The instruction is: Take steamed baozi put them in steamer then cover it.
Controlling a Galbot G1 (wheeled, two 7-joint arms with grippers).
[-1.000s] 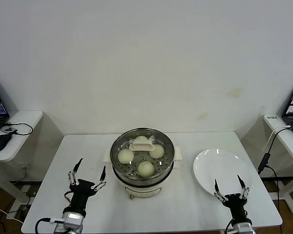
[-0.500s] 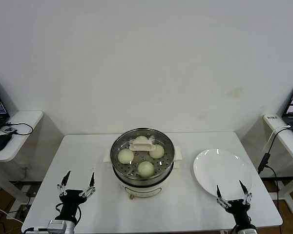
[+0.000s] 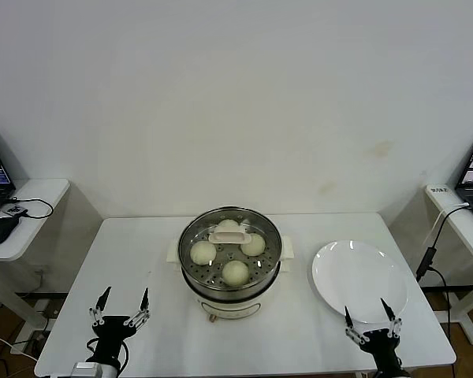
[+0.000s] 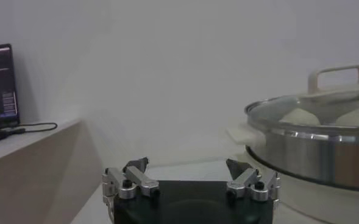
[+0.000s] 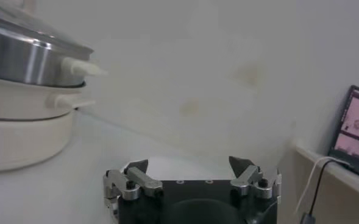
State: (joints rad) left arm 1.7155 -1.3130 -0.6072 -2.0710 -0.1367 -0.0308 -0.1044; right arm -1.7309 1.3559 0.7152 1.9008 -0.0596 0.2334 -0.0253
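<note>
Buns, four of them, sit inside the steamer at the middle of the white table, under its glass lid. My left gripper hovers low near the table's front edge, well clear of the pot, jaws spread and holding nothing. My right gripper hangs just over the near rim of the bare white plate, jaws spread too.

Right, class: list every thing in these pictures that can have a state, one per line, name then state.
steamer: covered, upright on the table
glass lid: on the steamer
baozi: four, inside the steamer under the lid
plate: empty, flat on the table
left gripper: open, holding nothing, near the table's front edge
right gripper: open, holding nothing, by the plate's near rim
</note>
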